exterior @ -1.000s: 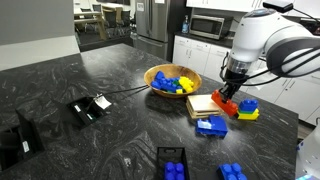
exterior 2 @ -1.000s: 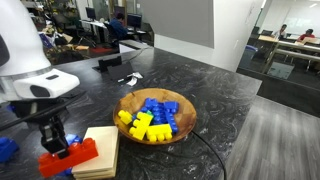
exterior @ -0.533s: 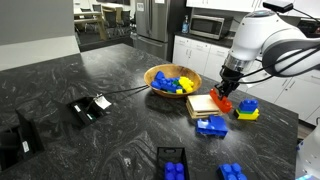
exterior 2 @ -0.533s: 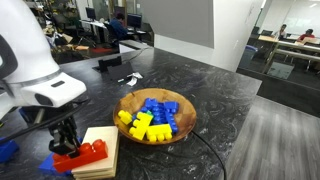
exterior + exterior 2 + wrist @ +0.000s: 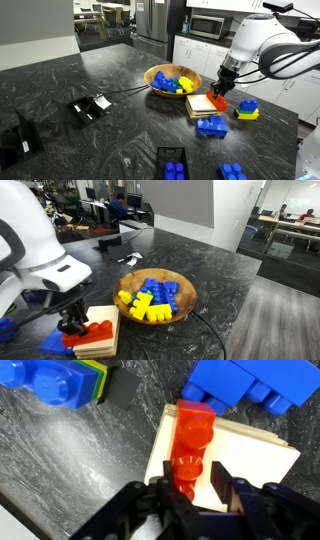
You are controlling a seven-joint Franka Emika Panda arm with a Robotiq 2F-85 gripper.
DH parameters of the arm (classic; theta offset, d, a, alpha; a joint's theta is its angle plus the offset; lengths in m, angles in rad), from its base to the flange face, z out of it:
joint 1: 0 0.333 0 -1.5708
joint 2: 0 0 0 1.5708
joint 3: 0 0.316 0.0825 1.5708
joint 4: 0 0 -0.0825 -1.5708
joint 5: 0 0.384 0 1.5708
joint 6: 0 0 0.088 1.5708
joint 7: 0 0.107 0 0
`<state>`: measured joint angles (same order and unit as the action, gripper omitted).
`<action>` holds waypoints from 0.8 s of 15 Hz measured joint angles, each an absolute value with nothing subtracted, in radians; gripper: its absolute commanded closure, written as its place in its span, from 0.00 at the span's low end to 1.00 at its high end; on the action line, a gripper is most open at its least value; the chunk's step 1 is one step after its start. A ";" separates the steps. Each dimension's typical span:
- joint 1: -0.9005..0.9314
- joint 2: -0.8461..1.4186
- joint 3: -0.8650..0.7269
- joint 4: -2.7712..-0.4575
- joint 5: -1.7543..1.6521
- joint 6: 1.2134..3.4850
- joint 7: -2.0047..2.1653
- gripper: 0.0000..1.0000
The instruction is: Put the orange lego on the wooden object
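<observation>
Orange lego [image 5: 192,435] is being released from the opening gripper [image 5: 190,478] fingers over the wooden block [image 5: 255,460]; contact can't be confirmed. A blue brick [image 5: 240,385] is seen just beside the block.

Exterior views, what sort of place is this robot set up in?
Probably an office kitchen or break room: a dark stone-look countertop, a microwave set above white cabinets, a steel refrigerator, and open-plan desks in the background.
</observation>
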<state>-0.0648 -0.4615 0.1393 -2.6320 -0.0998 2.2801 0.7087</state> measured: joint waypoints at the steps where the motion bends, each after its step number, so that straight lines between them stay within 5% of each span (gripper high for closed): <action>1: -0.065 -0.460 0.138 -2.634 -0.098 2.290 0.709 0.17; 4: -0.065 -0.459 0.138 -2.638 -0.094 2.313 0.709 0.01; 12: -0.032 -0.468 0.172 -2.631 -0.109 2.319 0.674 0.00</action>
